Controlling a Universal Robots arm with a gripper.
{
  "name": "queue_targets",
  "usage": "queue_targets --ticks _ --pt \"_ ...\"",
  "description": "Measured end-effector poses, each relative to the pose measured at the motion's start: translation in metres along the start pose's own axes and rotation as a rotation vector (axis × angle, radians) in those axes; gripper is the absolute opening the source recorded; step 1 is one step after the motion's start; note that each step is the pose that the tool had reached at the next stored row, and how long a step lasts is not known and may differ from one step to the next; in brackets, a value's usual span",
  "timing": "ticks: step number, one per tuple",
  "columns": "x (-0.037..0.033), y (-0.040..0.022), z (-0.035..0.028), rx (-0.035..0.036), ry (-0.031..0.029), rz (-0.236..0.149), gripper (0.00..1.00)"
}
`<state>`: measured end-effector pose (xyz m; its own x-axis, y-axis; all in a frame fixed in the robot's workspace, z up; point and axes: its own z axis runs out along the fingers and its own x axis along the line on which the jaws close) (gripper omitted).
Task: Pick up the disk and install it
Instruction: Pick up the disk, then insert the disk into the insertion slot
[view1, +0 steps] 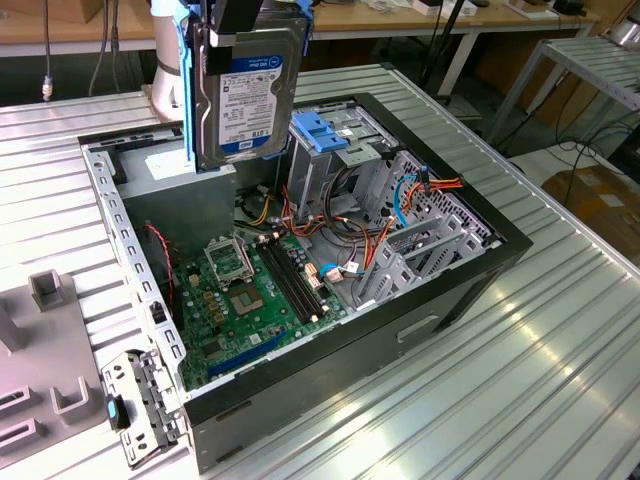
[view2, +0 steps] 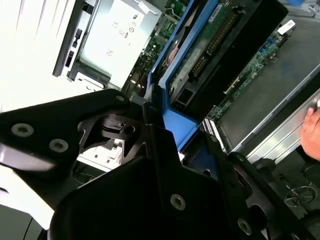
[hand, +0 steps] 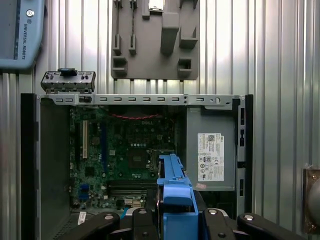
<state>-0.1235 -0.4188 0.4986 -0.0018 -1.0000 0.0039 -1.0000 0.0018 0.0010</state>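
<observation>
Black, angular fingers of the gripper are pinched from both sides onto the blue plastic rail frame of the disk. The disk hangs straight below them, long axis upright, its white-and-blue label facing the exterior camera. It is held in the air over the open computer case, above where the flat green motherboard meets the grey boxy power supply, and the blue-topped, perforated metal drive cage stands just beside it, lower and toward the exterior view's right.
</observation>
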Motion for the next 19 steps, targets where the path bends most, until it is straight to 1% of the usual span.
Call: queue_targets --ticks 1,3,11,19 --pt "0.0000 0.0000 0.0000 0.0000 0.0000 0.000 0.37" --pt "0.0000 -0.0031 0.0000 0.0000 0.0001 0.000 0.37" --pt "0.0017 -0.0031 0.0000 0.0000 0.0001 0.000 0.37" --pt "0.0053 -0.0031 0.0000 0.0000 0.0000 0.000 0.37"
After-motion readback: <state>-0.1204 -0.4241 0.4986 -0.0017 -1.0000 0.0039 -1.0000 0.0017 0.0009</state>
